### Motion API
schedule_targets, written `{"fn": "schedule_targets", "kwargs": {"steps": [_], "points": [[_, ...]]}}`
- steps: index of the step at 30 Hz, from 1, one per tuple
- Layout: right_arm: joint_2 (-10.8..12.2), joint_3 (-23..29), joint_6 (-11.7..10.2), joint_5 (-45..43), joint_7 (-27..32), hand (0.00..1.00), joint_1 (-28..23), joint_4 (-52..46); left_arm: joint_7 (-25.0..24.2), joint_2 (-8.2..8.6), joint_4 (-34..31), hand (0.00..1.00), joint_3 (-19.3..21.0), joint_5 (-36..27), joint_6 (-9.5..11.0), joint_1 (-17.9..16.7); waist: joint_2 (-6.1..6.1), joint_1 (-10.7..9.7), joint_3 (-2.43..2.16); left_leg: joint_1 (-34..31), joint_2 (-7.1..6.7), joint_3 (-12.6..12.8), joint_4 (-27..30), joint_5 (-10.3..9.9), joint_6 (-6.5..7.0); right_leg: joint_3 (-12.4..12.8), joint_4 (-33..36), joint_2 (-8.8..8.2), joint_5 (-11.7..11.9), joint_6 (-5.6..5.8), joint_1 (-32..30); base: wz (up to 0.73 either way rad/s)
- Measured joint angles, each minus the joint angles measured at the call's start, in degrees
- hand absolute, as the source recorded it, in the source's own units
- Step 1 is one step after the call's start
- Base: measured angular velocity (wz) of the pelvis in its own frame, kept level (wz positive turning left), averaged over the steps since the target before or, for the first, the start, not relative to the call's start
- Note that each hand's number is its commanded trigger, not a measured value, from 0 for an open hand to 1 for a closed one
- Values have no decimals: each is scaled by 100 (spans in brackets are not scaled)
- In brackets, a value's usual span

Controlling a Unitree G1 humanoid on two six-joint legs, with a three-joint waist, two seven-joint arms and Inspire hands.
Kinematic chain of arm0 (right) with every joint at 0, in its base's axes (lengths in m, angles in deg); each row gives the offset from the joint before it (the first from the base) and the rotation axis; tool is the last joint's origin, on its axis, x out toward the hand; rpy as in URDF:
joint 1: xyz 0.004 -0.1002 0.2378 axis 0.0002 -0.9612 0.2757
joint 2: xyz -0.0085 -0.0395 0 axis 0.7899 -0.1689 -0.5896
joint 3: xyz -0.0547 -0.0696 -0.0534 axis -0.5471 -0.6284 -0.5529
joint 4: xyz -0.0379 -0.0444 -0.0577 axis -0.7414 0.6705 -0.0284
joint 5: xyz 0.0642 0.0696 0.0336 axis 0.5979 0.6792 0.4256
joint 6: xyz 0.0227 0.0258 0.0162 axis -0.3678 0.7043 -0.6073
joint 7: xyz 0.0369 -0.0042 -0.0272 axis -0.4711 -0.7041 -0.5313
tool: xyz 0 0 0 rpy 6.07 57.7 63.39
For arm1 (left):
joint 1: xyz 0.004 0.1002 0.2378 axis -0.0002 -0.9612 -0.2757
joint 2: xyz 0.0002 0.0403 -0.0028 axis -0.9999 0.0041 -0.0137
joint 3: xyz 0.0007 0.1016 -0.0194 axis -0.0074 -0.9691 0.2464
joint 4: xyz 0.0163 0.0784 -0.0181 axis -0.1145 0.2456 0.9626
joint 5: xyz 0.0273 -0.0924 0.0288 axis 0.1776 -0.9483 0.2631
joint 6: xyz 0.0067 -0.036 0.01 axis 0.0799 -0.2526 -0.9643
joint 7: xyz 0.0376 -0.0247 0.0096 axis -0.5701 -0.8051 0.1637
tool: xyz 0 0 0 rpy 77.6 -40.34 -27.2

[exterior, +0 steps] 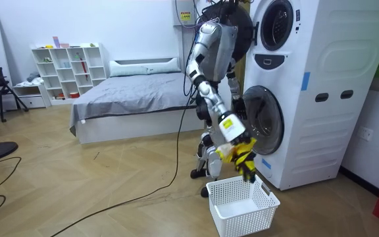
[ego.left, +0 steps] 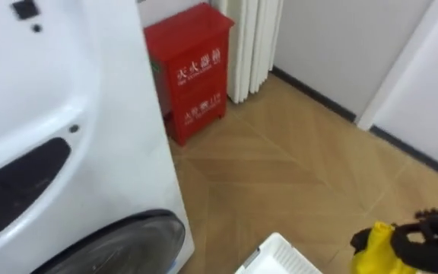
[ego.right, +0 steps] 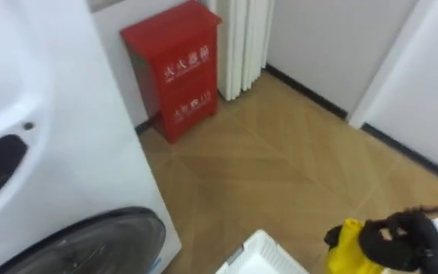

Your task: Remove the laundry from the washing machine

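Your right hand (ego.right: 403, 240) is clamped on one yellow garment (ego.right: 346, 250), both cut off at the bottom edge. One white basket (exterior: 245, 214) sits right below it, beside one washing machine (ego.left: 90, 114).

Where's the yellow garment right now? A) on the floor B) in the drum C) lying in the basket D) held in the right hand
D: the right hand has its fingers curled round the yellow garment, and in the room view it hangs just above the white basket.
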Motion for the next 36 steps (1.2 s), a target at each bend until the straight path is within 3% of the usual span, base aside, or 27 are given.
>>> {"fn": "schedule_targets", "kwargs": {"steps": [2, 6, 11, 18, 19, 20, 25, 36], "points": [[15, -138, -16, 16, 26, 100, 133, 94, -46, 20, 2, 0, 0, -195, 28, 139, 131, -19, 16, -167, -44, 20, 8, 10, 17, 82, 127, 16, -1, 15, -237, -20], [12, -387, -196, 111, 159, 100, 472, 636, -57, 18, -59, 0, -268, -546, 155, 264, 227, -17, 13, -327, -85, -7, 4, 44, 71, 173, 235, 42, 1, 24, -471, -9], [12, -433, -230, 110, 286, 100, 706, 1072, -60, 48, -148, 0, -520, -748, 181, 298, 387, -17, 16, -494, -118, -6, 21, 60, 97, 182, 331, 26, 1, 34, -674, -1], [147, -611, -257, 95, 332, 100, 776, 1384, 19, 97, -2, 0, -525, -765, 170, 331, 426, 7, 18, -649, -142, -41, 27, 97, 133, 166, 392, 13, -1, 39, -844, 3], [187, -637, -257, 107, 341, 74, 794, 1395, 28, 133, 66, 0, -559, -814, 168, 364, 444, 7, 27, -671, -140, -57, 36, 97, 133, 152, 386, 5, 0, 38, -859, 6], [205, -687, -257, 114, 334, 0, 797, 1406, 29, 177, 137, 0, -630, -854, 158, 412, 465, 7, 35, -684, -140, -74, 37, 97, 133, 131, 382, -6, -1, 37, -865, 7], [276, -850, -256, 136, 296, 0, 834, 1412, 26, 271, 139, 0, -745, -964, 74, 508, 529, 4, 60, -901, -195, -209, 39, 146, 190, 8, 473, -104, -15, 53, -1061, 17], [409, -1069, -328, 345, 332, 0, 907, 1427, 38, 285, 114, 0, -840, -1084, 73, 555, 506, 10, 78, -1090, -238, -457, 102, 184, 219, -193, 480, -216, -61, 59, -1167, 12]]}}
